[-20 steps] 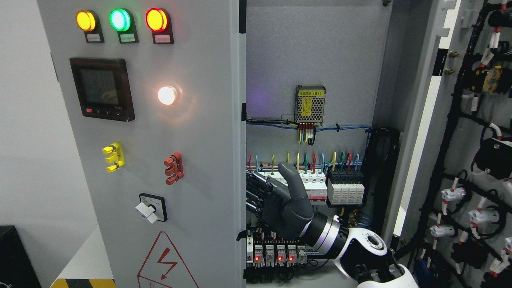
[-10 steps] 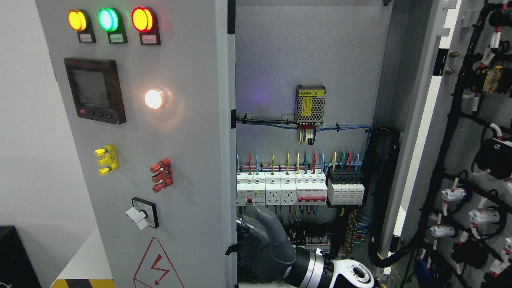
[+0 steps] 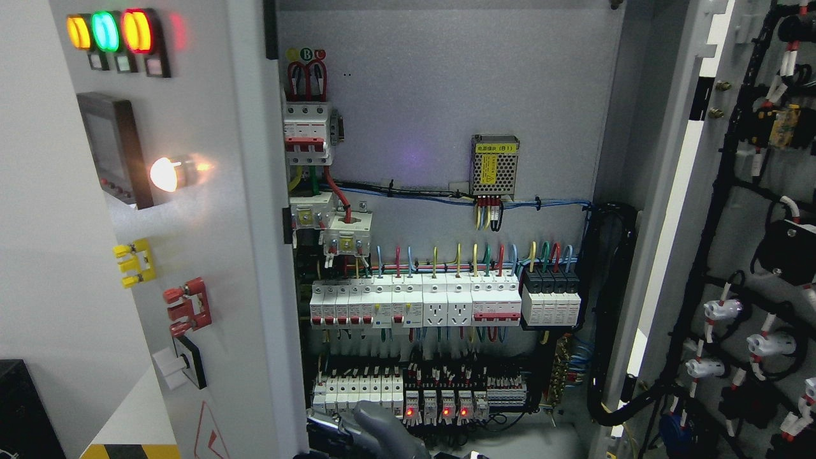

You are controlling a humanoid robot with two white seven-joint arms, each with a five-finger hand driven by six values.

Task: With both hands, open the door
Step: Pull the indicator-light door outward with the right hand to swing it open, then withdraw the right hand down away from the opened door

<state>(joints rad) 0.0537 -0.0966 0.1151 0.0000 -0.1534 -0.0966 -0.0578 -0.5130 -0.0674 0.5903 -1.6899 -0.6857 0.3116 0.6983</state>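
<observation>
The grey left cabinet door (image 3: 210,268) stands swung far out to the left, and I see its face at a steep angle with its lamps, meter and switches. The right door (image 3: 676,191) stands wide open at the picture's right, its inner side covered in black wiring. My right hand (image 3: 373,430) shows only as a grey thumb and knuckles at the bottom edge. It sits just inside the left door's free edge, low in the cabinet opening. Most of the hand is cut off by the frame. The left arm does not show.
The cabinet interior (image 3: 446,95) is exposed: a row of white breakers (image 3: 440,303), relays with red lights (image 3: 440,405), a small power supply (image 3: 494,166) and coloured wires. A black box (image 3: 19,408) sits at the lower left.
The left door has swung much further open to the left, uncovering more breakers. My right hand has dropped from mid-cabinet to the bottom edge and moved left with the door's edge.
</observation>
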